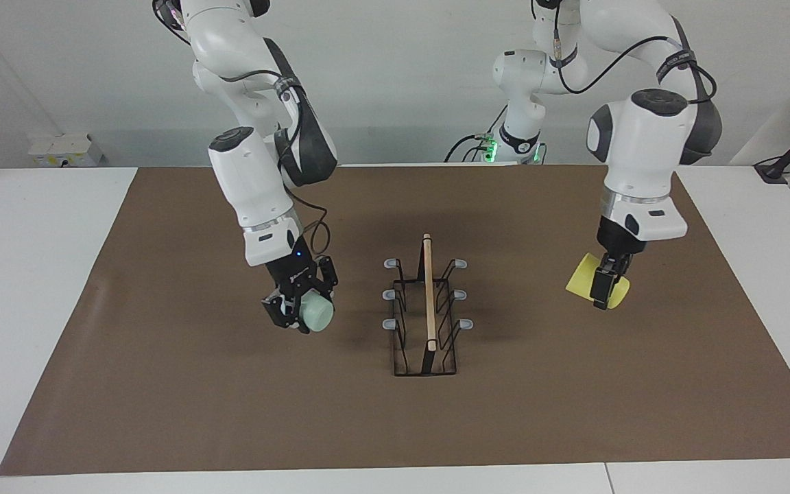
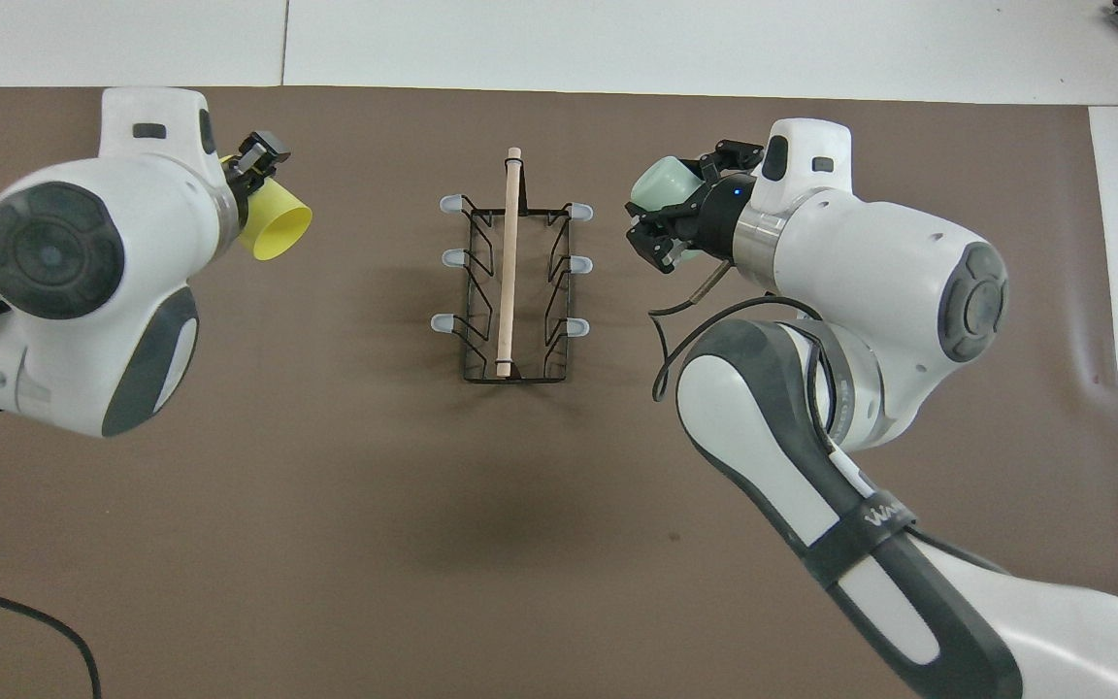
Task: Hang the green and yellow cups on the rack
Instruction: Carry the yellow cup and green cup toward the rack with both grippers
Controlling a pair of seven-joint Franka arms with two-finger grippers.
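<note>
Left gripper [image 1: 604, 291]: yellow cup [image 1: 581, 283] (aloft) | right gripper [image 1: 295, 312]: green cup [image 1: 317, 315]

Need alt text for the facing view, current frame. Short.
Two white robot arms each hold a cup in the air on either side of a black wire rack standing mid-table on a brown mat. The right gripper grips the green cup; the left gripper grips the yellow cup. All six grey-capped prongs of the rack are bare.

Rack [image 1: 426, 310] stands alone; mat [image 1: 162, 384] around seemingly open.
</note>
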